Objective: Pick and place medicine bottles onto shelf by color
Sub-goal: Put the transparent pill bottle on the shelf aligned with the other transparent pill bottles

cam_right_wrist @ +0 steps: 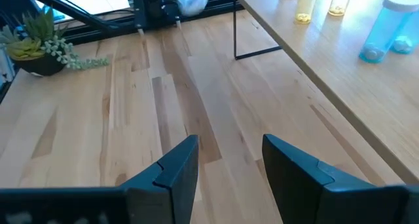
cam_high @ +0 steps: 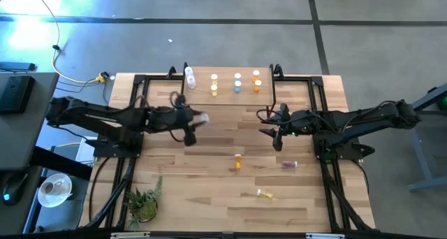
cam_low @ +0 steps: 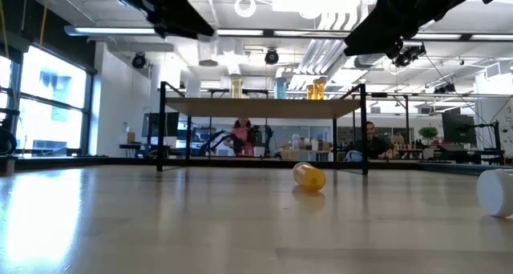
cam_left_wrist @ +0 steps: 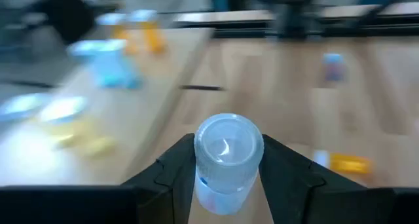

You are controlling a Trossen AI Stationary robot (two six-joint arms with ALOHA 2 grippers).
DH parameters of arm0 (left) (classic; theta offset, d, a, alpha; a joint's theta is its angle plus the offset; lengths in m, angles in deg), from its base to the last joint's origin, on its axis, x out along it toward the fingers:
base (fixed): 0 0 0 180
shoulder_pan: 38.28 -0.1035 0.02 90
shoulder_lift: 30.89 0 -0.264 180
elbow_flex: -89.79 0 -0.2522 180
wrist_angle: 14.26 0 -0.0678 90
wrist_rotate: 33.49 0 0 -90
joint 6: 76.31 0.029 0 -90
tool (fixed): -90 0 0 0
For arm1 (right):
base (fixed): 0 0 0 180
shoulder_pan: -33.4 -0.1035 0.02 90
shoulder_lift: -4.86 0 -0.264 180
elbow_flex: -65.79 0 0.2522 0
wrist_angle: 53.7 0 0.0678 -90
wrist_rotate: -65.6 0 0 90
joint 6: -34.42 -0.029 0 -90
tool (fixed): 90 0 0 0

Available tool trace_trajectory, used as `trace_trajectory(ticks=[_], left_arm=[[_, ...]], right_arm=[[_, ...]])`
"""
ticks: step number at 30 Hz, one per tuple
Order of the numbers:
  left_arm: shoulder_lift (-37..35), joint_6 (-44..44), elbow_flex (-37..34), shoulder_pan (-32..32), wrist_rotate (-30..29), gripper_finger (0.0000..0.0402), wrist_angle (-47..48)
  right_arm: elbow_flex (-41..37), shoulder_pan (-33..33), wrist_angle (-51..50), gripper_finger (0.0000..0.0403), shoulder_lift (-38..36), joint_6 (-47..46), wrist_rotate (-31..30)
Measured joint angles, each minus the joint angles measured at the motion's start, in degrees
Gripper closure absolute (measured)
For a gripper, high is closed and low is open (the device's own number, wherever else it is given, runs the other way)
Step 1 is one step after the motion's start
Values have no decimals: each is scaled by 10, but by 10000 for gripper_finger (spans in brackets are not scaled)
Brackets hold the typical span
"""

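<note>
My left gripper (cam_high: 198,120) is shut on a clear medicine bottle (cam_left_wrist: 228,149), just in front of the shelf's left half. The shelf (cam_high: 201,82), a light-wood board on black legs, stands at the table's far side. On it stand two white bottles (cam_high: 188,75), pale yellow ones (cam_high: 214,84), bluish ones (cam_high: 237,82) and orange ones (cam_high: 256,81). My right gripper (cam_right_wrist: 229,162) is open and empty, over the table in front of the shelf's right end (cam_high: 276,131). An orange bottle (cam_high: 238,161), a reddish one (cam_high: 289,164) and a yellow one (cam_high: 264,193) lie on their sides on the table. My left gripper pinches the clear bottle's side walls (cam_left_wrist: 203,178) between its two fingers. The bottle lies along the fingers, and its round end (cam_left_wrist: 229,140) sticks out past the fingertips. It is lifted clear of the table.
A small potted plant (cam_high: 143,203) stands at the near left corner. The black frame rails (cam_high: 328,190) run along both table sides. In the low view the yellow bottle (cam_low: 309,176) lies mid-table and a white cap (cam_low: 497,192) shows at the right. People sit in the room behind.
</note>
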Motion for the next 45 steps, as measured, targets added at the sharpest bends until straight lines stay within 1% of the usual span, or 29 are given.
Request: trace_trajectory(ticks=[2, 6, 8, 14, 17, 22, 24, 29, 35, 38, 45], left_arm=[[-26, -4, 0, -6, -29, 264, 29], [-61, -6, 0, -32, -43, 265, 67], [-66, -14, 0, -54, -52, 264, 69], [-58, -61, 0, -139, -53, 265, 93], [-55, -77, -1, -175, -40, 264, 95], [-49, -105, 0, -217, 13, 265, 91], [-42, -112, 0, -224, 24, 264, 88], [-17, -113, 0, -229, 24, 264, 83], [4, -114, 0, -229, 2, 264, 76], [5, -114, 0, -229, -7, 264, 77], [5, -112, 0, -229, -7, 263, 82]], right_arm=[[0, 0, -1, 242, 0, 0, -1], [0, 0, -1, 242, 5, 0, -1], [1, 0, 1, 242, 13, 0, -1], [1, 0, 2, 242, 52, -1, -1], [1, 0, 7, 242, 64, -1, -1], [1, 0, 18, 242, 67, -1, -1], [1, 0, 23, 242, 67, 0, -1], [1, 0, 28, 242, 66, 4, -1], [1, 0, 37, 242, 66, 4, -1], [1, 0, 37, 242, 66, 2, -1], [1, 0, 37, 242, 66, 0, -1]])
